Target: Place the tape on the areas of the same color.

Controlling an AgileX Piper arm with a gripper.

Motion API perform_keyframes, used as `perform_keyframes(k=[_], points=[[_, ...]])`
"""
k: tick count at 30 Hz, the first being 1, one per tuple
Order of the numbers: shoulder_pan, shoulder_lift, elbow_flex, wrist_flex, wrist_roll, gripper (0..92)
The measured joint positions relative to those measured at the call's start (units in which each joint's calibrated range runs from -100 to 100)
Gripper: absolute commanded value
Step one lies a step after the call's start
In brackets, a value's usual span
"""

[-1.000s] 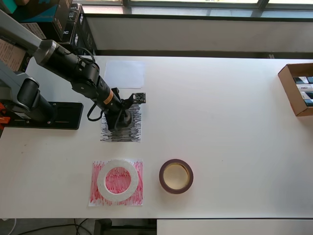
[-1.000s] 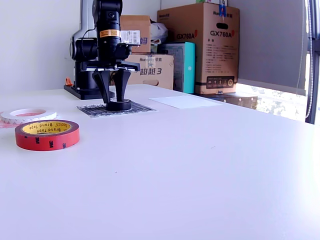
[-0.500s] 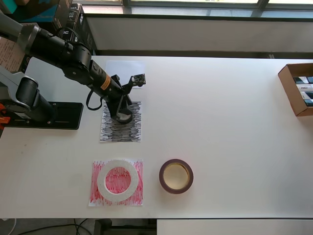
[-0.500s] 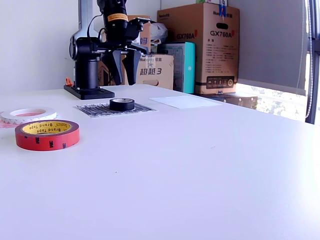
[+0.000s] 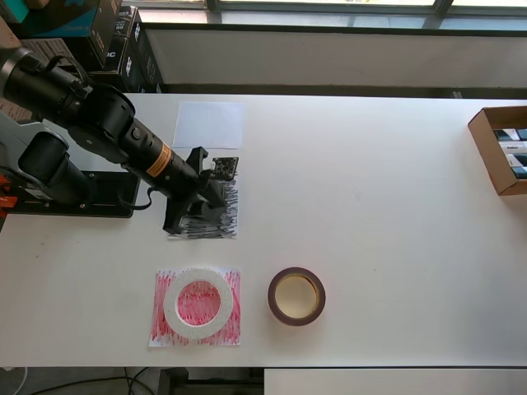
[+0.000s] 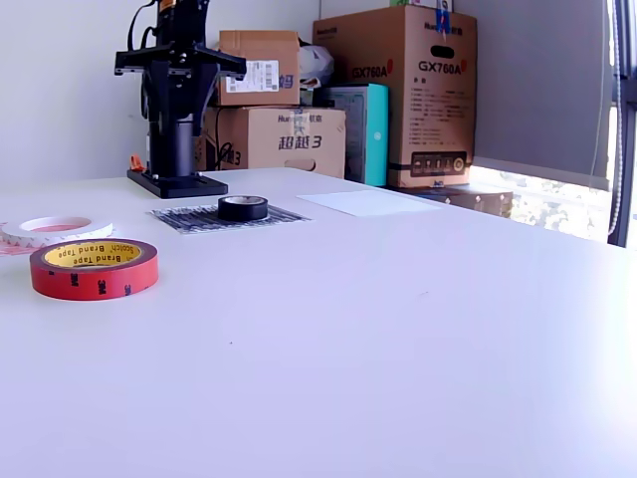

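The small black roll [image 6: 243, 207] lies free on the scribbled black patch [image 6: 189, 219]; in the overhead view the arm hides it, and only part of the black patch [image 5: 224, 224] shows. My gripper [image 6: 179, 95] hangs open and empty, high above the table and left of the roll in the exterior view; overhead, the gripper [image 5: 193, 210] is over the black patch. The white ring [image 5: 198, 303] lies on the red patch [image 5: 234, 331]. The maroon ring [image 5: 296, 296] sits on bare table right of it. The white patch [image 5: 210, 123] is bare.
The arm's base plate [image 5: 74, 193] is at the overhead view's left. An open cardboard box [image 5: 501, 150] stands at the right edge. Stacked cartons [image 6: 398, 90] stand behind the table in the exterior view. The table's front edge runs just below the red patch.
The gripper let go of the black roll on the black patch, rose, and drew back toward the exterior view's left. The roll stays on the patch.
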Motion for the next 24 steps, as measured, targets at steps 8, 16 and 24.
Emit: perform_keyframes(k=[8,16,24], points=[[-8.1,0.0,1.6,0.0,0.0,41.0],[-11.1,0.0,3.3,0.0,0.0,41.0],[-10.3,0.9,3.3,0.0,-0.8,41.0]])
